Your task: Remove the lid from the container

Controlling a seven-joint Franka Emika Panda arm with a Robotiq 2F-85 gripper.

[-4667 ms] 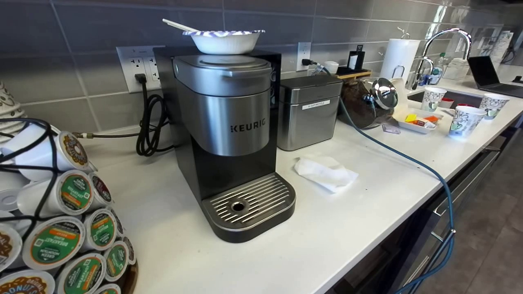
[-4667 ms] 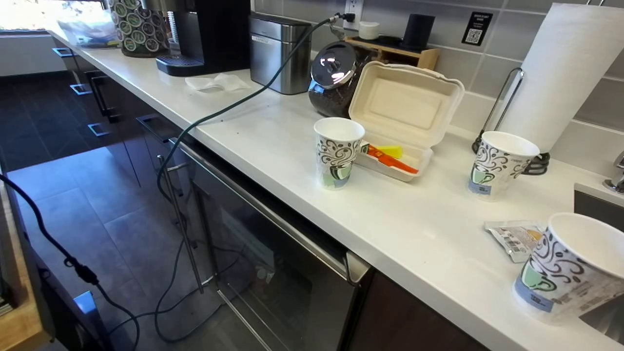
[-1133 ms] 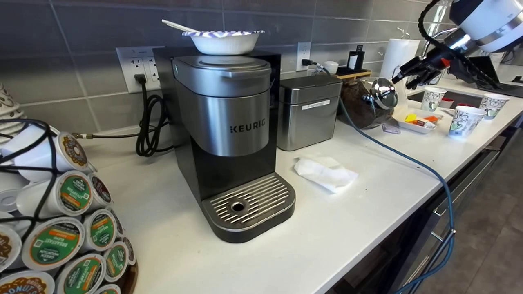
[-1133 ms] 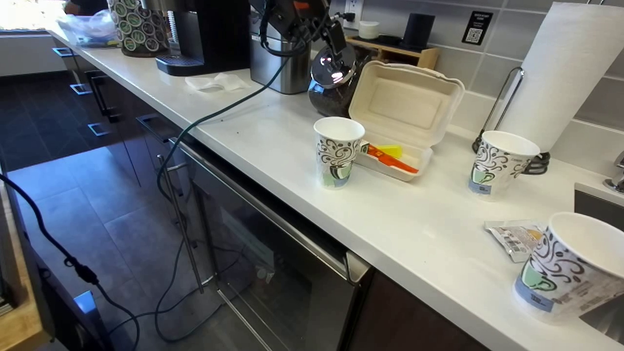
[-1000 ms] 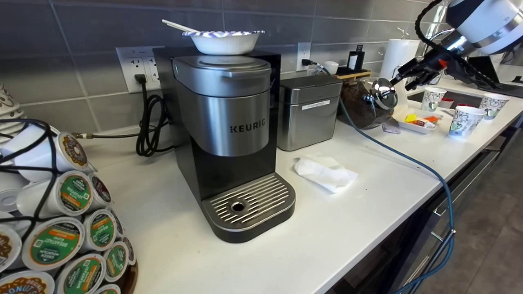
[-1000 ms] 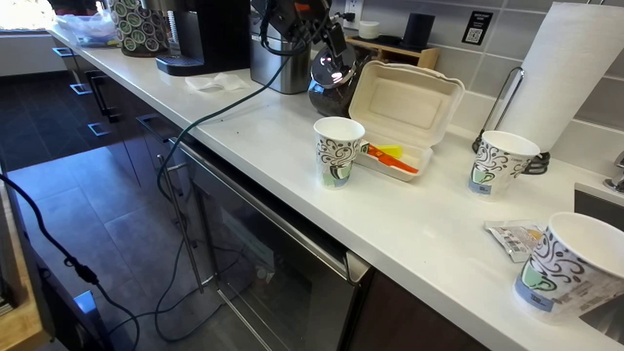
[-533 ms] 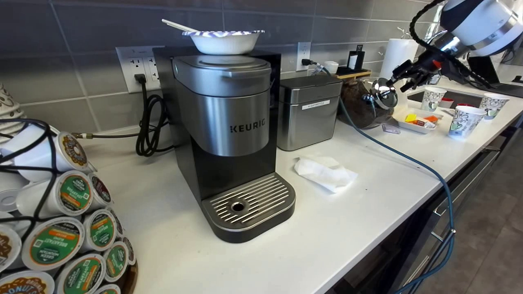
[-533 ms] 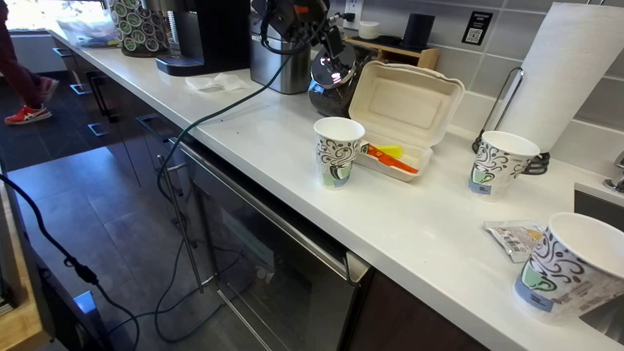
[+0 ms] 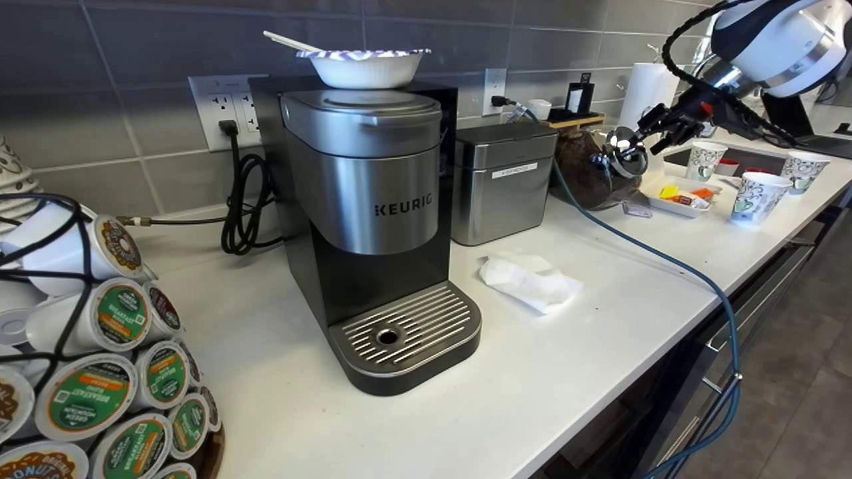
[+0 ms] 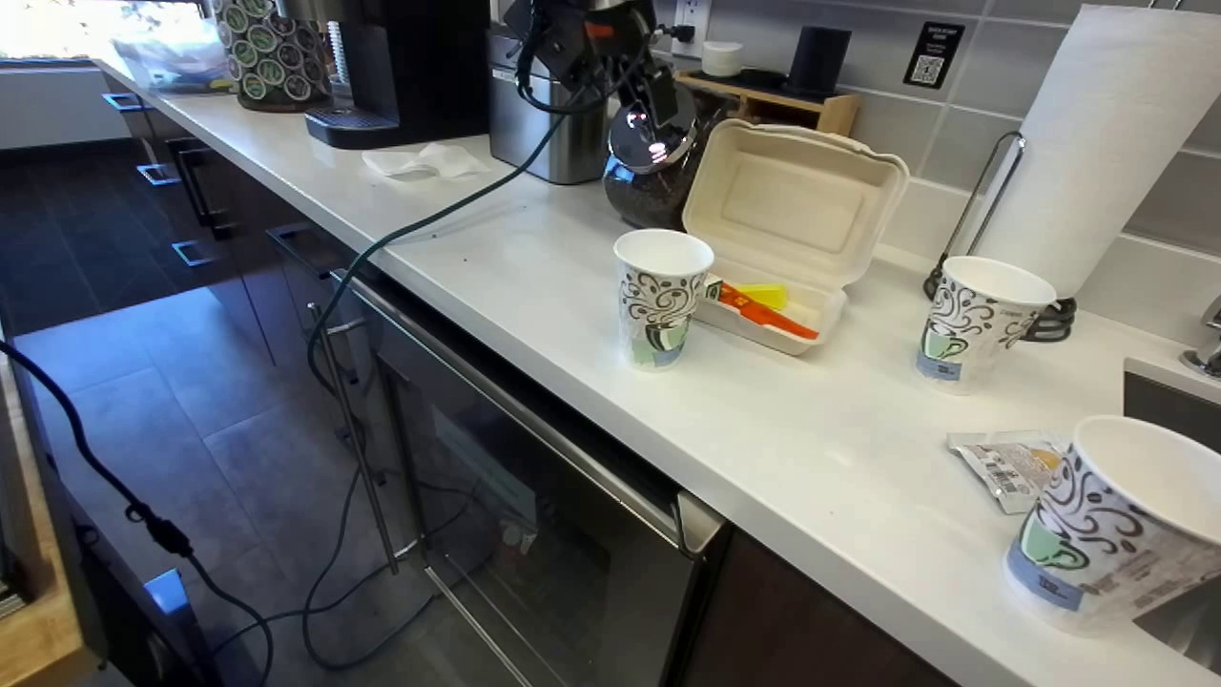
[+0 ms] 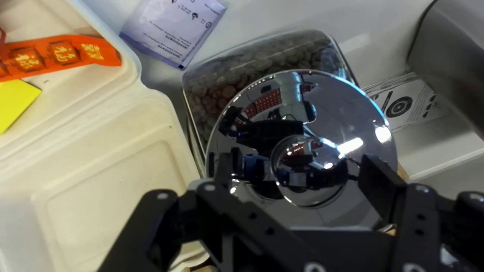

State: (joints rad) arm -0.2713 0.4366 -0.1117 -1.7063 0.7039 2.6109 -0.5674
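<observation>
Though nearer the lid [image 11: 314, 128] than a second ago, the gripper [image 11: 300, 169] with jaws apart.

three separate paper cups [image 10: 663, 301], one jar [image 9: 584, 171], one chrome lid [image 11: 302, 145], one takeout box [image 10: 796, 200], one coffeemaker [image 9: 373, 193]

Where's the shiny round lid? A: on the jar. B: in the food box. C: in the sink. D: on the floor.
A: in the wrist view, the lid sits on the jar, whose clear side shows past the lid's edge.
</observation>
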